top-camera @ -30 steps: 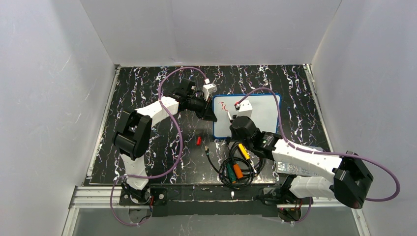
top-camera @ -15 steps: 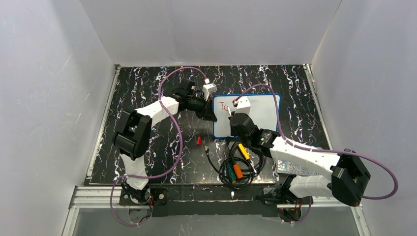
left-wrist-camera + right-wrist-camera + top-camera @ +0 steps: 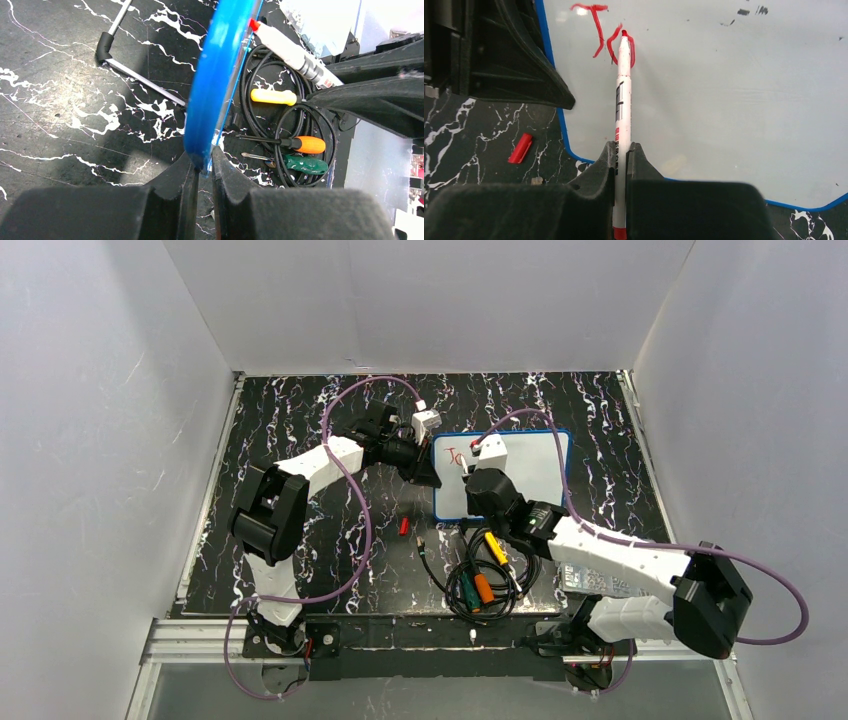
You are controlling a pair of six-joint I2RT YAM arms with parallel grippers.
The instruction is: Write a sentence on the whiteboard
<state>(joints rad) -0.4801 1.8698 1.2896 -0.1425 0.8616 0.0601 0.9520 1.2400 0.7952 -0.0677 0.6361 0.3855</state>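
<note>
Right wrist view: saw right gripper (image 3: 621, 150) clamped on white red-tipped marker (image 3: 623, 100), left gripper (image 3: 202, 172) pinching blue-rimmed white whiteboard (image 3: 724, 100) toward black marbled table's (image 3: 300, 420) far edge; counted only two red letters of sentence (image 3: 597, 30) done, rest unwritten.

The left arm (image 3: 325, 460) and the right arm (image 3: 615, 558) match: smooth white shells on the long links, bulky matte-black housings at the joints. A thin purple cable (image 3: 356, 530) runs loose beside the left arm in wide loops, and a second purple cable (image 3: 785, 605) arcs out past the right arm's black elbow housing. Each wrist carries a small white box (image 3: 426, 423) where its cable plugs in. The left gripper (image 3: 202, 167) and the right gripper (image 3: 623, 149) share one look — plain black fingers (image 3: 599, 175), thick at the root, tapering to narrow blunt tips.
</note>
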